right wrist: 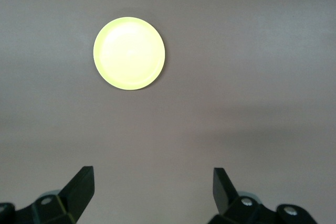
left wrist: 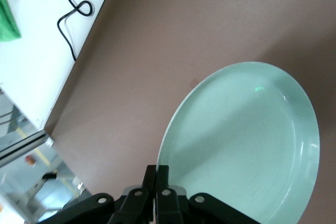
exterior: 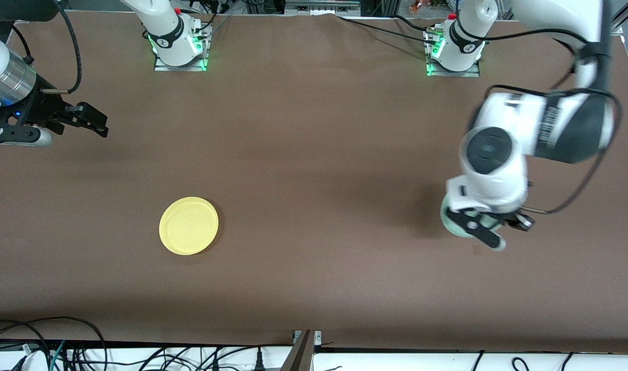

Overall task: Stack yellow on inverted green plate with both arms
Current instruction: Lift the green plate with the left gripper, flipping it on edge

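Yellow plate (exterior: 188, 225): bright yellow, plain, no pattern; paler washed centre in right wrist view (right wrist: 129, 53). Green plate (left wrist: 247, 145): pale mint green, plain w/ soft sheen, lower right of front frame (exterior: 450, 219). Table (exterior: 314, 170): flat brown, unpatterned. Arms white w/ black joints; grippers black: left gripper (exterior: 486, 229), right gripper (exterior: 89, 121). Bases lit green, top of frame.

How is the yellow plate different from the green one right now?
The yellow plate lies flat on the table toward the right arm's end, untouched; the green plate is at the left arm's end, its rim pinched by the left gripper. The right gripper hangs open, away from the yellow plate. Yellow is bright, green pale mint. Both are round, shallow and show their hollow side.
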